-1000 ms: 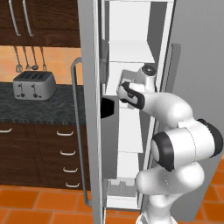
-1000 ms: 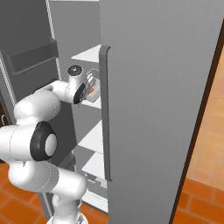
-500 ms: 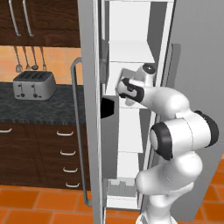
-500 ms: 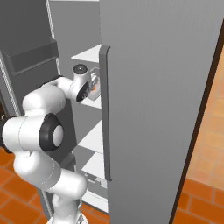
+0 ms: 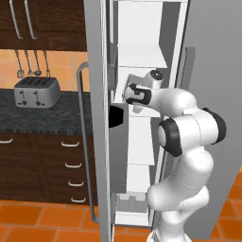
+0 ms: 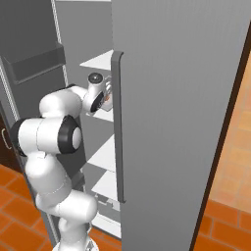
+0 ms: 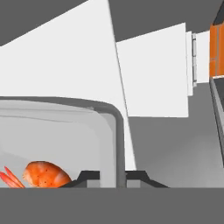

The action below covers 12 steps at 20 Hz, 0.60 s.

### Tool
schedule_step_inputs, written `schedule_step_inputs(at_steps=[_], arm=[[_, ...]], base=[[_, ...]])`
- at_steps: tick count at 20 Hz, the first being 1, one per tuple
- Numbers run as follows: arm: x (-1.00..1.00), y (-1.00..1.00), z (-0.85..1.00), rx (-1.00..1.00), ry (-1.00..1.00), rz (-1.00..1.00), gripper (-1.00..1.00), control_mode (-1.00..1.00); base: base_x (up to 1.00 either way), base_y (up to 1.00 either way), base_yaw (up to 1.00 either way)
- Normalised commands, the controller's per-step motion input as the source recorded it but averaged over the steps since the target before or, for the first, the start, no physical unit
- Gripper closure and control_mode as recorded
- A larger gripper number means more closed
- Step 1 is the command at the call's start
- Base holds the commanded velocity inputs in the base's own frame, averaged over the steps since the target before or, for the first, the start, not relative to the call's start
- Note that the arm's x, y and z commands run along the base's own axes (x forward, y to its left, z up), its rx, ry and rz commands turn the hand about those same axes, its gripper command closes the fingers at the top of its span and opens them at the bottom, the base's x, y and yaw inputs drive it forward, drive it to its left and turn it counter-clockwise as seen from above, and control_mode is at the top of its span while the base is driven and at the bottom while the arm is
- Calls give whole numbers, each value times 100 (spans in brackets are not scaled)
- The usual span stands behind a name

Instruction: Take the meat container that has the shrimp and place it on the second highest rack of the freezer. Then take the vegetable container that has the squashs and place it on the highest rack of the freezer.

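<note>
Shrimp (image 7: 43, 174) container (image 7: 105, 131) is clamped at its rim by the gripper (image 7: 113, 176), inside the freezer (image 5: 142, 56). If released before being seated on the shelf (image 5: 142, 109), it could be tipped off.

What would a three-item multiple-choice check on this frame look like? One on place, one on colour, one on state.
1. Where is the toaster?
A. on the dark counter left of the freezer
B. on a freezer rack
C. on the floor

2. What colour is the shrimp in the container?
A. green
B. orange
C. blue

3. How is the gripper?
A. wide open over an empty rack
B. shut on the container's rim
C. shut on the freezer door handle

Answers:
1 A, it stands on the counter in the left base view.
2 B, the hand view shows it orange with small specks.
3 B, the container's rim runs between the two fingertips in the hand view.
</note>
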Motion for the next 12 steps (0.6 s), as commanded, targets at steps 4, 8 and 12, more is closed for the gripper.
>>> schedule_step_inputs(at_steps=[4,8,12], arm=[[28,-7,-16,-5,-3,2,-100,-100],[31,-38,-12,-9,-8,0,-100,-100],[5,-14,-2,0,-6,0,-100,-100]], base=[[0,0,0],[0,0,0],[0,0,0]])
